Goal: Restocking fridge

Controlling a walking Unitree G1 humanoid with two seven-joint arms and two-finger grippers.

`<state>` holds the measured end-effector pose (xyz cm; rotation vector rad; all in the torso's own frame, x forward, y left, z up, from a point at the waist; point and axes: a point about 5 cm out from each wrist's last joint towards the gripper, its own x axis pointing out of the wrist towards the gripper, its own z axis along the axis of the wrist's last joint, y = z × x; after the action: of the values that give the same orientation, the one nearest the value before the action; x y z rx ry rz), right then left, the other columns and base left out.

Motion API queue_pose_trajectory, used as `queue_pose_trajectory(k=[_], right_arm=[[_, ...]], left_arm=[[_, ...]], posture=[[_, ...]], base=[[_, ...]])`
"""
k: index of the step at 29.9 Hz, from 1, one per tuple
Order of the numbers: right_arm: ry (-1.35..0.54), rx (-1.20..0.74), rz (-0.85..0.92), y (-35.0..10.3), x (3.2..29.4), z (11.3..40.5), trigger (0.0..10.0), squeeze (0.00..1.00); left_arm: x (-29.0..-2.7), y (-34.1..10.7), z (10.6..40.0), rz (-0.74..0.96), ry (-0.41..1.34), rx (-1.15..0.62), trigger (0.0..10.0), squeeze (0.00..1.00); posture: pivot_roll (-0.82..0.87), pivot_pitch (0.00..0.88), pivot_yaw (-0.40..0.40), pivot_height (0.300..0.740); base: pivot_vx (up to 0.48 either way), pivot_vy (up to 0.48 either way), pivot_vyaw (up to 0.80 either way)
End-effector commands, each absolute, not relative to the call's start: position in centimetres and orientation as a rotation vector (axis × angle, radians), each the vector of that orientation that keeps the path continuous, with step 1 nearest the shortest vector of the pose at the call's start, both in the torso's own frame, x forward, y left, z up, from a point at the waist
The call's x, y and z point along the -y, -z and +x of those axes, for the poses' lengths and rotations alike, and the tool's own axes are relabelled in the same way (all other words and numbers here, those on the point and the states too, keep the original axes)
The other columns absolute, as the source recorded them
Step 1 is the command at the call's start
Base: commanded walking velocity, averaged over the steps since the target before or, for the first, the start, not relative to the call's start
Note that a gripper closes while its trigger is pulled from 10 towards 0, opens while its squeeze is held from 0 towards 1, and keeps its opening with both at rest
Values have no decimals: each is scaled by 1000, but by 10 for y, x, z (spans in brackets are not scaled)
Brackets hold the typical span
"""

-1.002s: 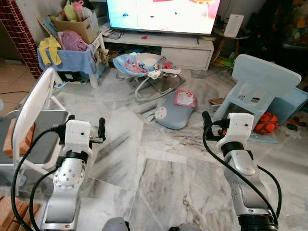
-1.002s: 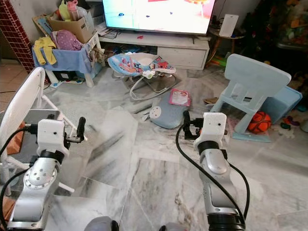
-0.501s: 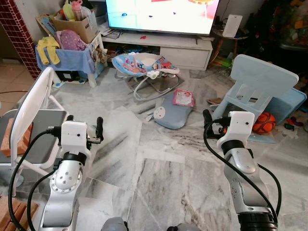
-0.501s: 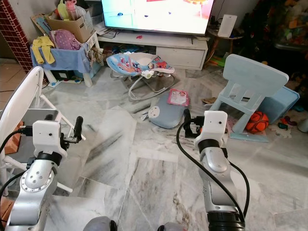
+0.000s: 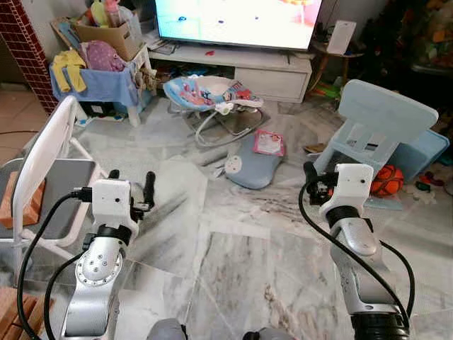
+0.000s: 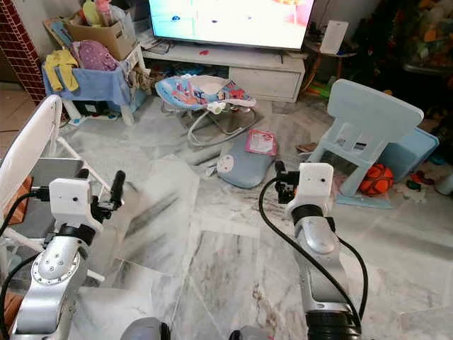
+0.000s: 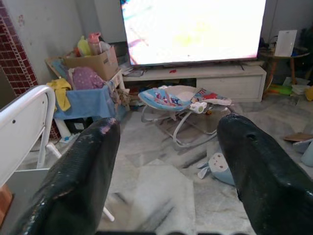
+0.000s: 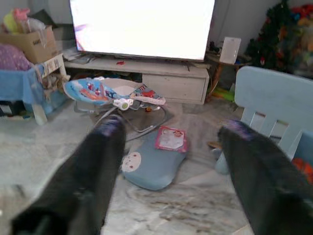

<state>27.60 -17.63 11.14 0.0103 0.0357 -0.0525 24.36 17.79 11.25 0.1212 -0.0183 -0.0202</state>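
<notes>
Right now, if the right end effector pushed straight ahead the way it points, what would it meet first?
Probably the TV or its stand; the right end effector, fingers open, points level, above the grey-blue floor cushion with the pink book on it. Depth is uncertain.

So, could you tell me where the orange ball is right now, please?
The orange ball lies on the floor to the robot's right, tucked under the upright light blue chair, just beyond the right gripper in the eye views.

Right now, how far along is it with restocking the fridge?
Nothing looks done yet. The left gripper and right gripper are both open and hold nothing. Ahead lie a TV, a baby bouncer and a blue chair on marble floor. Finding the fridge and groceries remains.
</notes>
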Motion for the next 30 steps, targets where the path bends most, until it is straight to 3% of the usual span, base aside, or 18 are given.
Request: queue_pose_trajectory(k=[1,27,28,29,30], right_arm=[[71,-21,32,-118,181,276,10000,1000],[126,-75,79,-107,187,279,10000,1000],[127,-84,82,-105,187,279,10000,796],[127,-88,84,-103,187,279,10000,796],[127,-95,92,-101,186,279,10000,0]], left_arm=[[-181,-112,245,96,-12,1,10000,1000],[-182,-106,248,114,-100,-88,10000,1000],[-182,-104,248,107,-103,-102,10000,961],[-182,-103,248,101,-105,-111,10000,961],[-182,-102,248,94,-99,-114,10000,0]], posture=[[53,62,-29,740],[72,68,-46,740],[73,67,-45,740],[73,67,-45,740],[71,61,-42,740]], base=[[0,0,0],[0,0,0],[0,0,0],[0,0,0],[0,0,0]])
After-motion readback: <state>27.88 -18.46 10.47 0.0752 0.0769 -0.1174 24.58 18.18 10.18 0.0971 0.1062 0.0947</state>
